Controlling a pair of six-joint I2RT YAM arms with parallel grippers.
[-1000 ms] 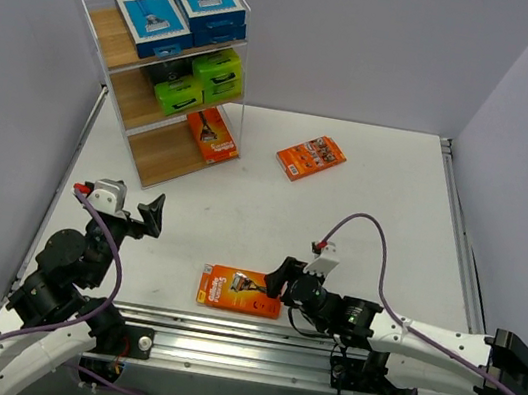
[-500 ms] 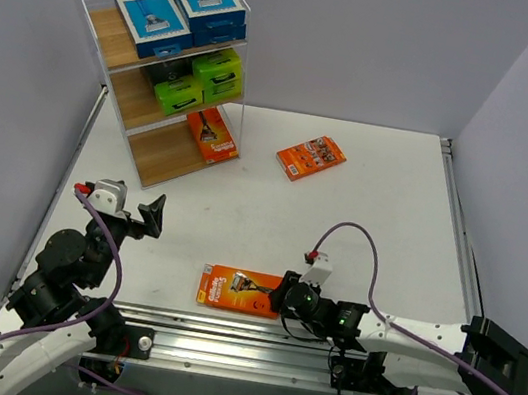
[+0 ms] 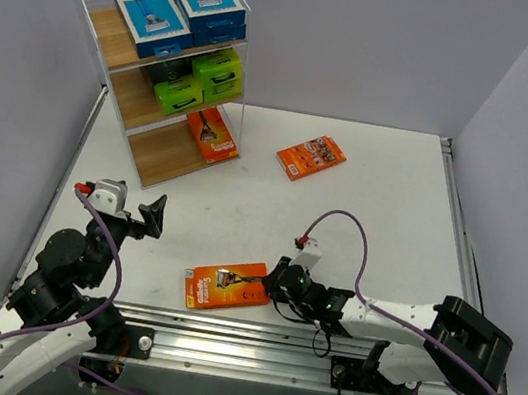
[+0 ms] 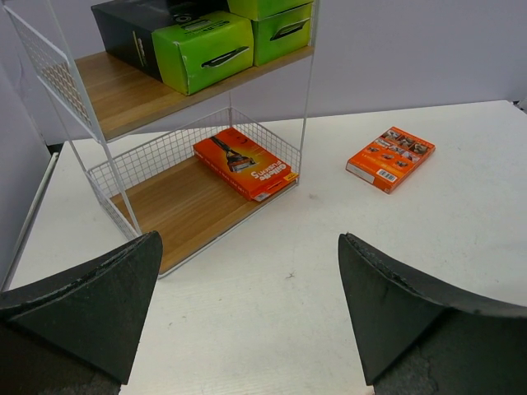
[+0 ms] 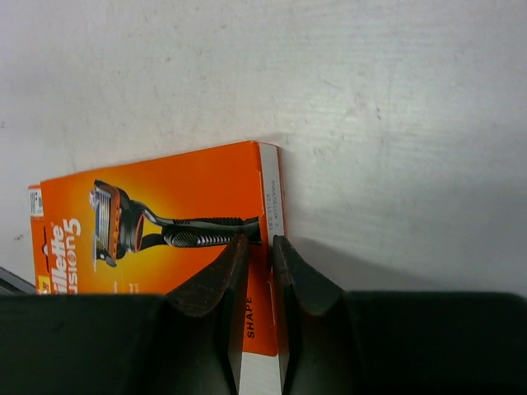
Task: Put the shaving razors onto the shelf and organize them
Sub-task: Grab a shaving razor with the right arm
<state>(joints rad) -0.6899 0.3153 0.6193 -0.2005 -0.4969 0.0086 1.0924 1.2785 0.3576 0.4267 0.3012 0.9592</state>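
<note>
Top external: showing the right gripper (image 3: 276, 279) pinching the right end of a flat orange razor pack (image 3: 225, 288) at the near edge, a second orange pack (image 3: 310, 157) lying far, right of the wooden-board, white-wire shelf (image 3: 164, 156), and the left gripper (image 4: 247, 243) gaping, holding nothing. Right wrist alone revealing the white end face (image 5: 272, 197) between nearly closed fingers (image 5: 206, 304).

A white worktop (image 3: 363, 214) fills the scene, with bare pale grey walls (image 3: 371, 43) on its left, far and right sides. A slotted aluminium rail (image 3: 240, 341) runs along its near edge.
</note>
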